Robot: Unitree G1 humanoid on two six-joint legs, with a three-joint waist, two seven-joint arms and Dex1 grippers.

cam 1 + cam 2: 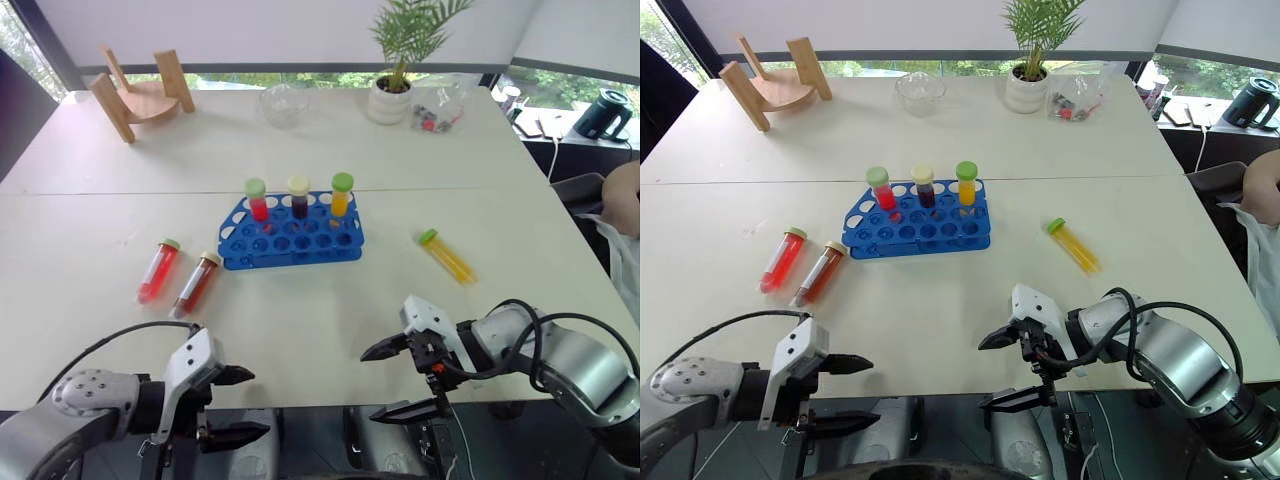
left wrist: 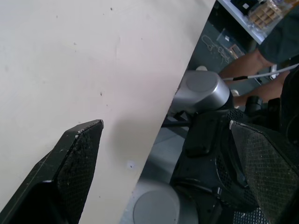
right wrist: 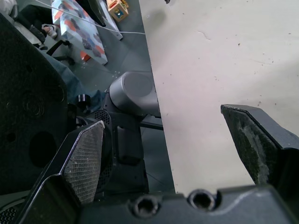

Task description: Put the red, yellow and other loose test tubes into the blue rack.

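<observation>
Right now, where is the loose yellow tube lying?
The yellow tube lies flat on the white table, on the robot's right, apart from the blue rack and ahead of the right claw.

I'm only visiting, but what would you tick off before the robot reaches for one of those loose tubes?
1. Left gripper open and empty: ok.
2. Right gripper open and empty: ok.
3. Blue rack has free holes: ok; three tubes stand in its back row.
4. Loose tubes in plain sight: ok; red tube and brown-red tube lie left of the rack, yellow tube to its right.
5. Nothing blocking the way to them: ok.
6. Caps screwed tight: cannot tell.
</observation>
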